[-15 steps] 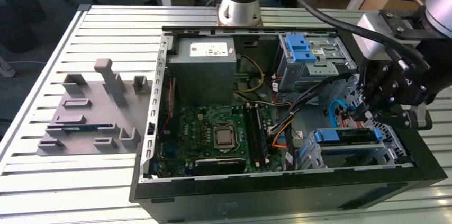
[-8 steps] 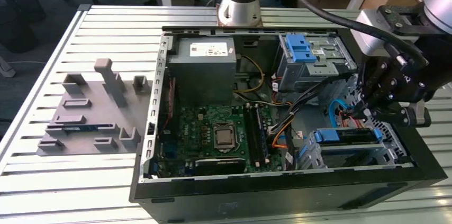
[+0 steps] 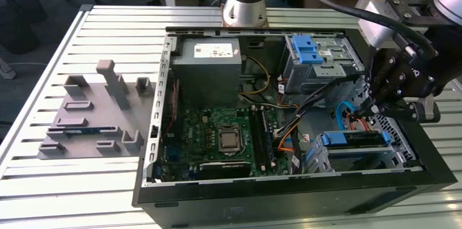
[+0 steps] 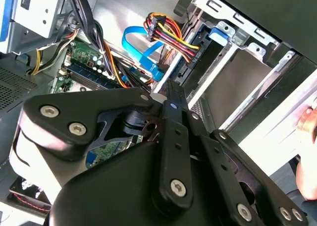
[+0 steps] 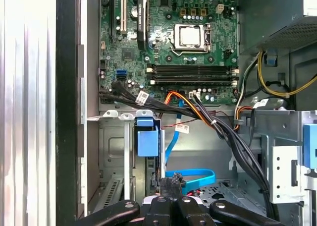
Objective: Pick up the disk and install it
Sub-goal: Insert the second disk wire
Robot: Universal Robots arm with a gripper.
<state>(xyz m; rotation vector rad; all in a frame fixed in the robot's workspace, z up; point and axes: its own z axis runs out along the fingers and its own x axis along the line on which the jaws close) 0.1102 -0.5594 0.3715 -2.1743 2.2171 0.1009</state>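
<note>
Exterior view: we are holding the claw (image 3: 369, 111) at about the height of the open computer case's top, just above the drive bay (image 3: 357, 153), where the disk (image 3: 351, 139) with its blue rails is sitting, apparently seated. The claw is together. The case is lying on the slatted counter (image 3: 43, 185) for top access.

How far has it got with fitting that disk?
The disk already seems to sit in its bay inside the computer case, blue rails showing. The gripper hovers close above it. Whether it is fully seated I cannot tell.
</note>
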